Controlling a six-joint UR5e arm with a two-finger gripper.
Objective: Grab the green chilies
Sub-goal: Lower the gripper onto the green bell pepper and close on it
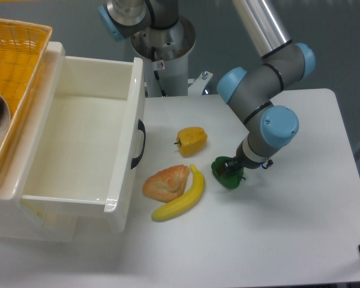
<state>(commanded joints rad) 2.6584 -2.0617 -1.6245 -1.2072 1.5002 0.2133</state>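
Observation:
The green chilies (226,174) are a small glossy dark-green pepper-shaped toy lying on the white table (276,228), right of the banana. My gripper (232,168) hangs straight down over it, with the dark fingers low at its top right side. The wrist hides the fingertips, but they are open, not shut on the toy. The toy looks to rest on the table.
A yellow pepper (192,140) lies to the left, a yellow banana (181,201) and a croissant (166,182) further front left. A white open drawer (78,150) fills the left side, with a yellow basket (18,54) behind it.

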